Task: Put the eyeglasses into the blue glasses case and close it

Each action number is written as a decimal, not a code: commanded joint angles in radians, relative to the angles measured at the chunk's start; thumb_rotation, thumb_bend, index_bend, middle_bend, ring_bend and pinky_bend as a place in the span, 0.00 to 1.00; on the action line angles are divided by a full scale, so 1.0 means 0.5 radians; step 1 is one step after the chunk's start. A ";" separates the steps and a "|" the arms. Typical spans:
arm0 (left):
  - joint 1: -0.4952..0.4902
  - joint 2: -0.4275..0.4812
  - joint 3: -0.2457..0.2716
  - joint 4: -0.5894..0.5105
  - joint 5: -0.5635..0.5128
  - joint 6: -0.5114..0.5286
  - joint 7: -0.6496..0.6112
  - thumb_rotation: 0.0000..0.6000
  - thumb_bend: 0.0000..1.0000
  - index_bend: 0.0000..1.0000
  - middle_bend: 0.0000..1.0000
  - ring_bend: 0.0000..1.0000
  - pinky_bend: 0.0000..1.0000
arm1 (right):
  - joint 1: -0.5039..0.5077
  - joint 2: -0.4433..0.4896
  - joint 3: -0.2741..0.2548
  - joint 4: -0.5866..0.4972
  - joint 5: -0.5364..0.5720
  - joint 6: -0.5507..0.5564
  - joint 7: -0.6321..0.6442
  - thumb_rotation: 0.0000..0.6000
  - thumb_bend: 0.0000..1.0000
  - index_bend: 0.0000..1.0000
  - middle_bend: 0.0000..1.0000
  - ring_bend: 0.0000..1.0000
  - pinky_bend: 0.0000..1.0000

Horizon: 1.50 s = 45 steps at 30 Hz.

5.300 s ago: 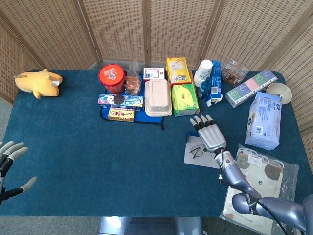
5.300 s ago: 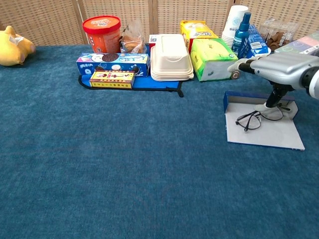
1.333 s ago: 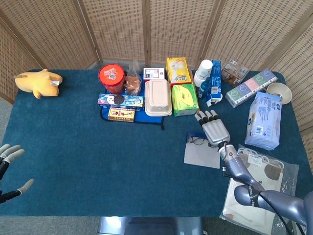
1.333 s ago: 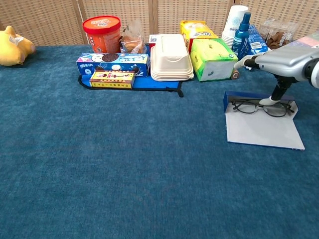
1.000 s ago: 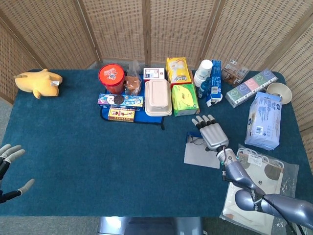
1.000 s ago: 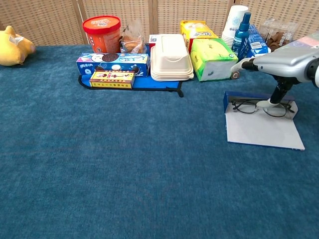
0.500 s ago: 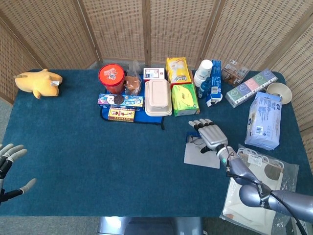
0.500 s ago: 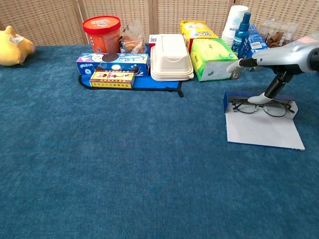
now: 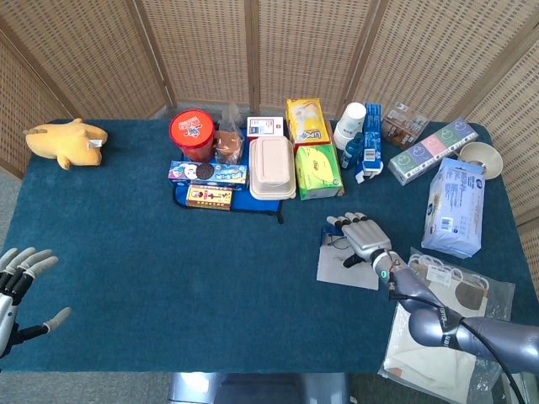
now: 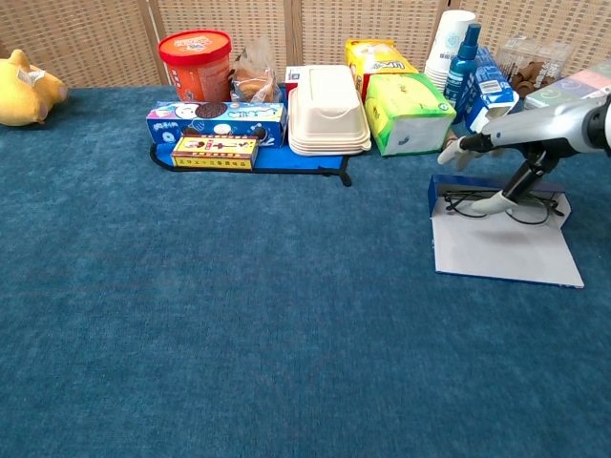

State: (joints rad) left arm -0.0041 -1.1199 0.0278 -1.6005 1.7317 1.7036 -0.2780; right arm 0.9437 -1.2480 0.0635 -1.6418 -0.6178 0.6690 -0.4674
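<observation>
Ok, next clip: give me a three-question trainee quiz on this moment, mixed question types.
1. True or false: the blue glasses case is closed.
2. Where do the eyeglasses lie? A) in the case's tray B) on the bare cloth C) on the tissue box
3. Which hand is over the case?

Key:
1. False; its flap lies open and flat.
2. A
3. The right hand; the left hand is at the table's near left edge.

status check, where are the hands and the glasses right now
Right robot hand open over eyeglasses, thumb touching. Eyeglasses in the open blue glasses case, lid flat. Left robot hand open, idle.
</observation>
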 commanded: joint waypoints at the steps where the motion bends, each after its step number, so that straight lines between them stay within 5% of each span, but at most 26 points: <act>1: -0.001 -0.005 0.004 0.003 0.009 0.003 -0.003 1.00 0.13 0.19 0.18 0.10 0.00 | 0.013 0.014 -0.029 -0.032 0.004 0.014 0.004 0.69 0.37 0.03 0.15 0.07 0.04; 34: -0.016 -0.019 0.019 0.012 0.057 0.023 -0.009 1.00 0.13 0.19 0.18 0.10 0.00 | -0.080 0.121 -0.236 -0.297 -0.034 0.220 0.107 0.65 0.35 0.05 0.17 0.14 0.17; 45: -0.025 -0.028 0.021 0.038 0.051 0.018 -0.035 1.00 0.13 0.19 0.18 0.10 0.00 | -0.116 0.174 -0.223 -0.392 -0.075 0.382 0.076 0.64 0.34 0.04 0.17 0.14 0.18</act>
State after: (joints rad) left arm -0.0165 -1.1339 0.0383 -1.5814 1.7570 1.7128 -0.2953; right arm 0.8850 -1.1646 -0.0505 -1.8400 -0.6601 0.8554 -0.4244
